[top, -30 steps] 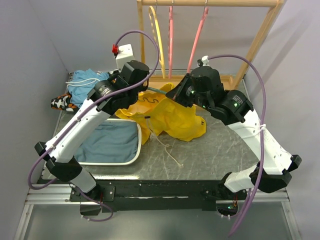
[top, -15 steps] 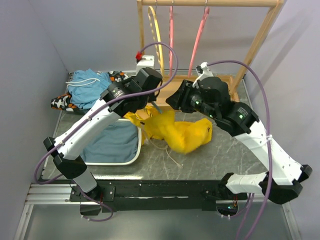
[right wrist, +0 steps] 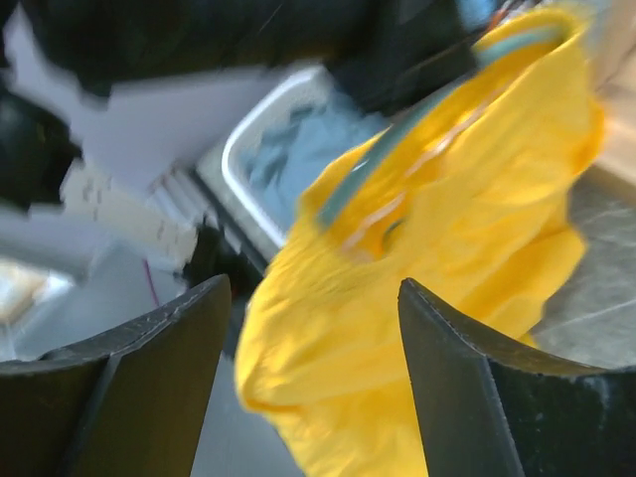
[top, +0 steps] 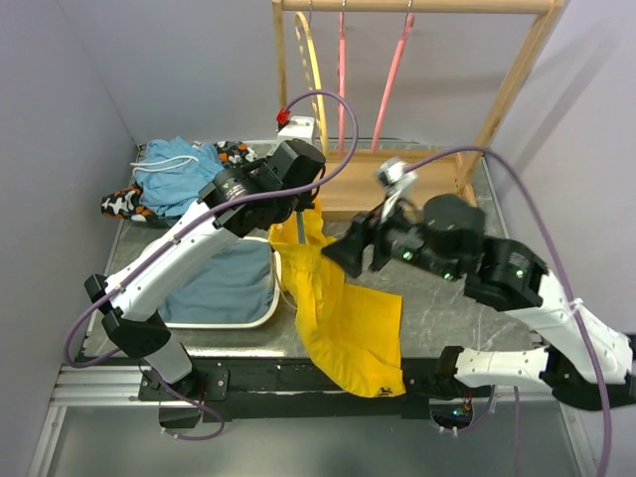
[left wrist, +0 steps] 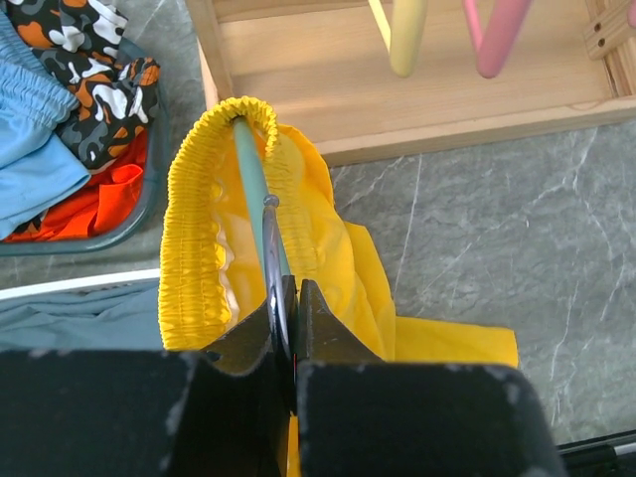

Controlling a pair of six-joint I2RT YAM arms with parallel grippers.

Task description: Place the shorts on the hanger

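The main risk is the shorts [top: 343, 318] slipping off. The gathered waistband loops over both arms of the hanger [left wrist: 250, 164]. With most of the cloth hanging to one side, a tilt or a quick swing would likely let the elastic slide along the smooth plastic and drop. The second weak point is the hold. The left end effector [left wrist: 286, 308] is clamped on the thin metal hook [left wrist: 270, 260], a narrow round wire that could twist between the pads under the lopsided weight.

The right end effector [right wrist: 313, 288] has its fingers apart and grips nothing. It sits just right of the hanging cloth, and its view is blurred.

The shorts are bright yellow, thin and limp. They are ruched at the waistband and smooth below, draping from mid-worktop toward the near edge. The hanger is slim, pale teal and rigid. The worktop [top: 437, 298] is grey with a marbled pattern, and a pale wooden rack base [left wrist: 417, 109] lies at the far side.
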